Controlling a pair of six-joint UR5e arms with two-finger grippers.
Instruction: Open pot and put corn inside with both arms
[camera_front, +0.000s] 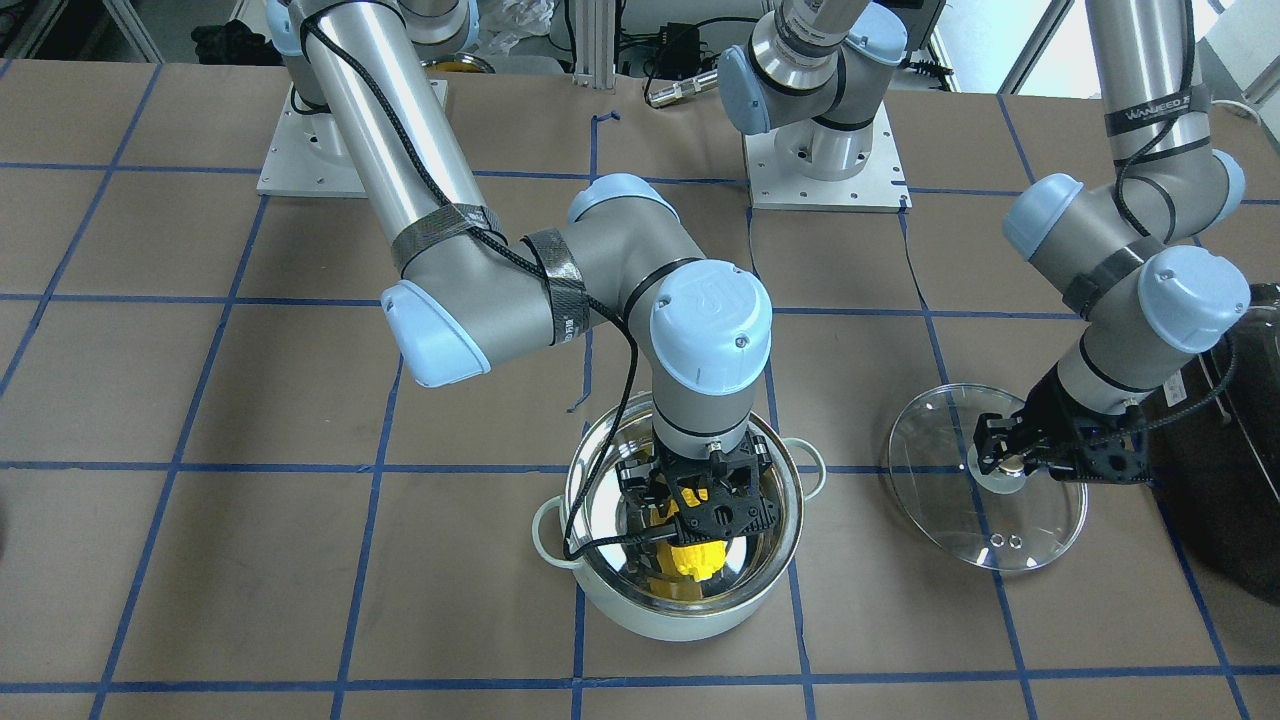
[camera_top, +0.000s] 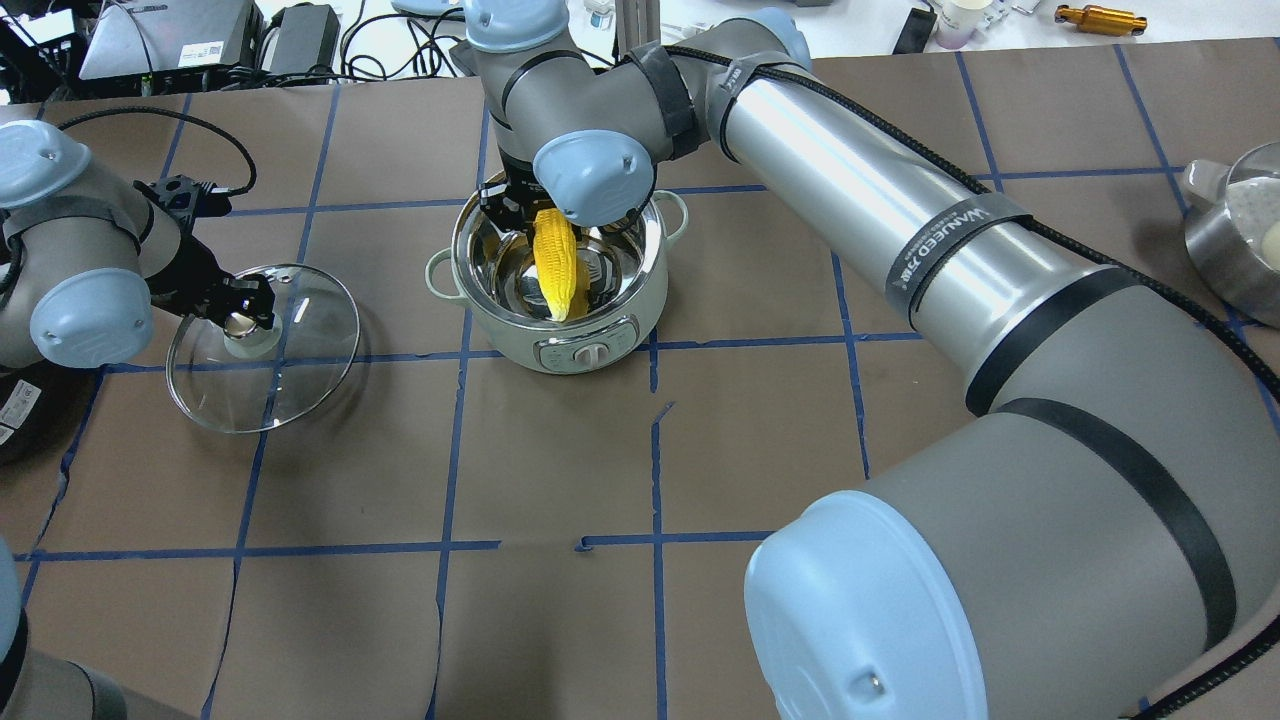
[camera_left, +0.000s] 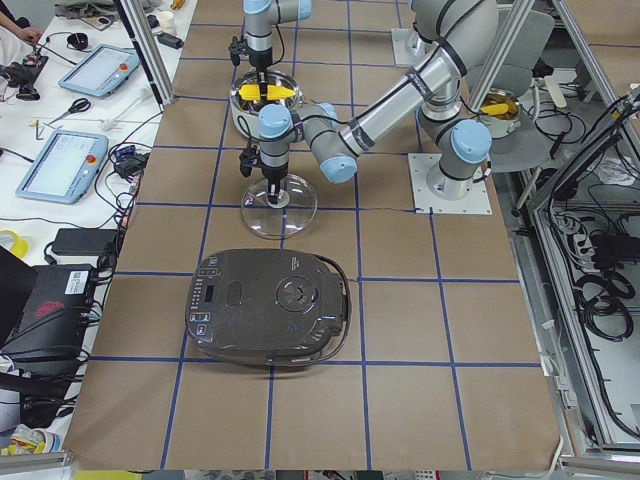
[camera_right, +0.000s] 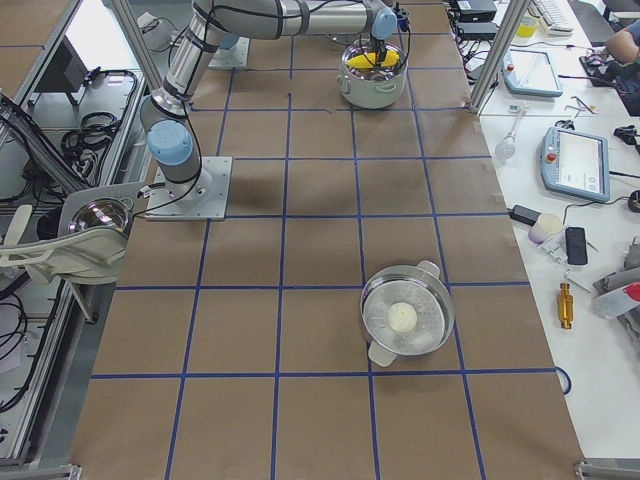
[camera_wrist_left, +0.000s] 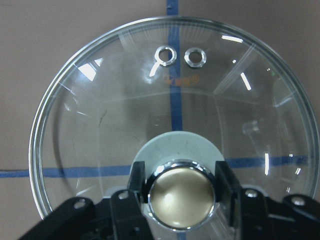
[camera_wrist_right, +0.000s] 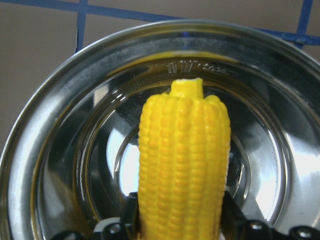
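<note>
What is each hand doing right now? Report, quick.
Left hand: closed on the lid, by its knob.
Right hand: opening to let go of the corn, over the pot.

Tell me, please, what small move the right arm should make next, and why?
Probably open the right gripper further to release the corn: it hangs inside the open pot, whose lid the left gripper holds aside.

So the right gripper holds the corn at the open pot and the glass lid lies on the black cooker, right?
No: the left gripper holds the lid beside the pot, as the overhead exterior view shows. The right gripper is just letting go of the corn there.
</note>
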